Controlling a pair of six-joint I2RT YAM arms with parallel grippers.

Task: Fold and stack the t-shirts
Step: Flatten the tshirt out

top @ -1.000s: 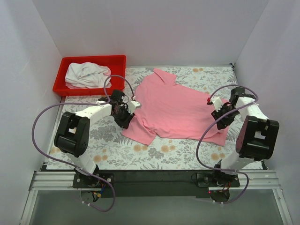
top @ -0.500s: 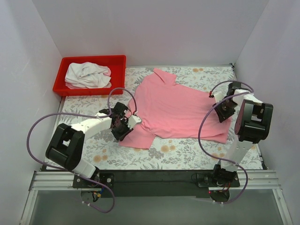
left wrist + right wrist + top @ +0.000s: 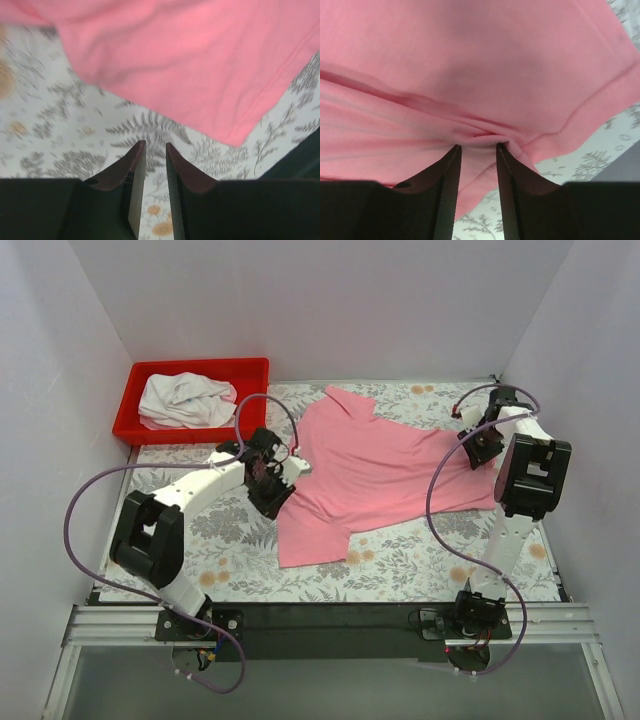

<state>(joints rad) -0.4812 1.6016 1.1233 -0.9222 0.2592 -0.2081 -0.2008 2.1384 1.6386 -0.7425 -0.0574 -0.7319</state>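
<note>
- The right tool (image 3: 482, 448) has gone from 3 o'clock up to 2 o'clock, close to the far corner.
- It is open over the pink t-shirt (image 3: 385, 475). In the right wrist view a little fold of pink cloth is bunched up between its tips.
- That pull has dragged the right side of the shirt up and away. The shirt now lies in the middle of the bench (image 3: 420, 565) and reaches out to 2 o'clock.
- The left tool (image 3: 272, 490) sits at 9 o'clock, by the left edge of the shirt. Its gap is narrow and there is nothing in it. Only the bench shows between its tips, and the pink cloth lies just ahead of them.
- The near-left corner of the shirt has slid down to 7 o'clock and lies loose.
- I think the shirt is only being pulled flat. It has wrinkles across it, and no fold is made yet.
- The white t-shirt (image 3: 185, 400) is crumpled in the red bin (image 3: 200, 366) at 10 o'clock. It still has to be folded too.
- The bench has a pattern of flowers and leaves.
- Plain pale walls (image 3: 300, 300) stand at 9, 12 and 3 o'clock.
</note>
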